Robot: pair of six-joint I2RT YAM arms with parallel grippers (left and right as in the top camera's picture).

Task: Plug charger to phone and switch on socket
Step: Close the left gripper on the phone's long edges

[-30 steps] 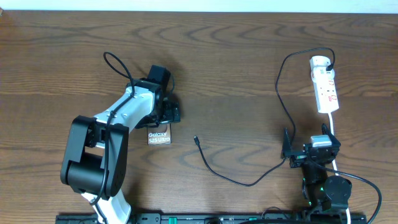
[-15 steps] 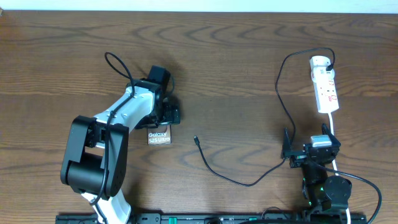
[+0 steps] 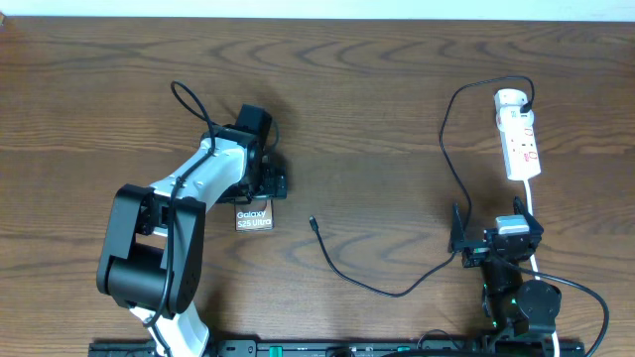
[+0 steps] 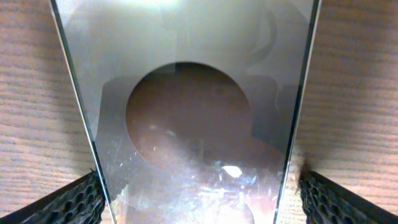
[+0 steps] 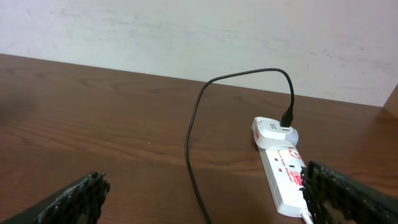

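Plenty of bare table (image 3: 377, 99) beyond and to the right of the phone (image 3: 253, 218), so no need to go near any edge. Far right of the phone, the socket (image 3: 520, 139), apparently for a later step. Also far right, the right gripper (image 3: 496, 238), wide and empty. Over the phone's far end, the left gripper (image 4: 199, 186), wide, with pads (image 4: 74, 199) just beside the long sides. Seemingly the step in hand: grasping the phone. Close slowly and evenly, without tilting the glass. Just right of the phone, apart from it, the charger (image 3: 377, 291) tip (image 3: 313, 223); avoid sweeping it away.
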